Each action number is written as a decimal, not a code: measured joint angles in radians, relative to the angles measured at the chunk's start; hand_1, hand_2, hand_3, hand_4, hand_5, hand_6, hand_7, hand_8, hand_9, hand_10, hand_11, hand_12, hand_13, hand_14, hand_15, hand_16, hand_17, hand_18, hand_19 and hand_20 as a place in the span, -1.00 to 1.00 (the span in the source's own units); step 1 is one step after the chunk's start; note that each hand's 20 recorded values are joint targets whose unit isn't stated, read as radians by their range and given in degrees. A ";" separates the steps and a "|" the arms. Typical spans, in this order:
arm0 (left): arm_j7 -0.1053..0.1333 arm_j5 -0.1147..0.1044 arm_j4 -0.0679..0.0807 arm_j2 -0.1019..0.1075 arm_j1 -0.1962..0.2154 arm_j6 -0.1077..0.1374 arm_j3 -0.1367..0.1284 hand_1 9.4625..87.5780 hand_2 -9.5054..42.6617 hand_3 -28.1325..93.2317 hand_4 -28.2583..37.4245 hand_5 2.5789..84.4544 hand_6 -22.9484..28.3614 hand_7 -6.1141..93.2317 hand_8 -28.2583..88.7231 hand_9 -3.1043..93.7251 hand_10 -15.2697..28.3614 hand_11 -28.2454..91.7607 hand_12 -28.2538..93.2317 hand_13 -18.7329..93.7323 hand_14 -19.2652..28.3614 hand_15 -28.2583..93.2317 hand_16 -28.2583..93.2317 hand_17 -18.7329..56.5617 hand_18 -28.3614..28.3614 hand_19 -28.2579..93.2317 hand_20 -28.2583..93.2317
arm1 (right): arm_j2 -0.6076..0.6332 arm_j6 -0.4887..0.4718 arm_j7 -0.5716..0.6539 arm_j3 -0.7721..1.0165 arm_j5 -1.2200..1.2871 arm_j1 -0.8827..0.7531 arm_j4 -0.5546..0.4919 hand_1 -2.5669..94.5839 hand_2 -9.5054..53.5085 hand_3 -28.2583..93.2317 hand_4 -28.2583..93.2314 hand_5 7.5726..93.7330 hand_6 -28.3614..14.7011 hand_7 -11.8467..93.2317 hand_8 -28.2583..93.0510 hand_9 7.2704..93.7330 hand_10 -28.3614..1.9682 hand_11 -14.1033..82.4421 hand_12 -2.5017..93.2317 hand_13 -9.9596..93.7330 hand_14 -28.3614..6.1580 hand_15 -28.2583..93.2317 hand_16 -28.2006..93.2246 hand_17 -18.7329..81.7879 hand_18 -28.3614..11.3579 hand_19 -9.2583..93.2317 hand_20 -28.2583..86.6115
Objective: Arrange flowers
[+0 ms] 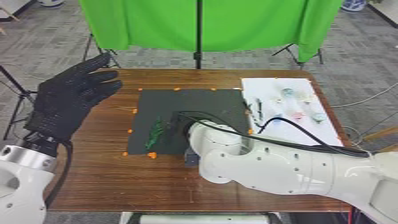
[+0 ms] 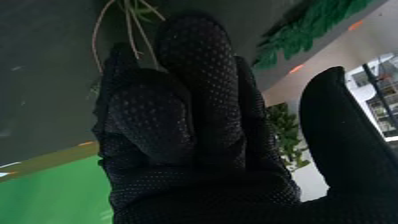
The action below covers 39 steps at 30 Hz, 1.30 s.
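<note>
A leafy green sprig lies on the dark mat, thin stems apart from it; small flowers, seemingly pink and blue, dot the white sheet.

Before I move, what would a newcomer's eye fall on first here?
Probably the bright green cloth backdrop behind the brown wooden table. Next, the black-gloved left hand, raised at the table's left side in the head view. Then the feathery dark-green sprig lying on the left part of the black square mat.
</note>
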 measured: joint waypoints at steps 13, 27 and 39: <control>-0.012 0.001 -0.009 -0.019 0.039 0.000 -0.038 -0.67 -0.30 0.73 -0.96 -0.19 0.30 -0.58 -0.69 -0.32 0.66 -0.03 -0.38 -0.28 0.97 0.33 -0.72 -0.80 0.86 0.36 -0.40 | 0.134 0.265 0.008 0.093 -0.123 -0.123 -0.241 -0.52 -0.28 0.69 -0.89 0.23 0.23 -0.55 -0.74 1.00 0.00 0.09 -0.57 0.83 -0.07 0.64 -0.26 0.03 -0.85 0.95 -0.44; -0.009 0.000 -0.011 -0.021 0.037 0.000 -0.028 -0.67 -0.30 0.73 -0.96 -0.19 0.30 -0.58 -0.69 -0.32 0.65 -0.03 -0.38 -0.28 0.97 0.33 -0.72 -0.80 0.86 0.36 -0.40 | 0.269 0.202 0.078 0.104 -0.104 -0.205 -0.214 -0.52 -0.28 0.69 -0.89 0.25 0.21 -0.56 -0.74 1.00 -0.02 0.07 -0.57 0.83 -0.07 0.62 -0.26 0.03 -0.87 0.97 -0.48; -0.019 0.001 -0.010 -0.023 0.033 -0.001 -0.028 -0.67 -0.30 0.73 -0.96 -0.19 0.30 -0.58 -0.69 -0.32 0.66 -0.03 -0.38 -0.28 0.97 0.33 -0.72 -0.80 0.86 0.36 -0.40 | 0.267 0.165 0.076 0.098 -0.103 -0.212 -0.242 -0.52 -0.28 0.68 -0.89 0.31 0.20 -0.56 -0.74 1.00 -0.03 0.06 -0.57 0.83 -0.09 0.62 -0.26 0.03 -0.87 0.99 -0.53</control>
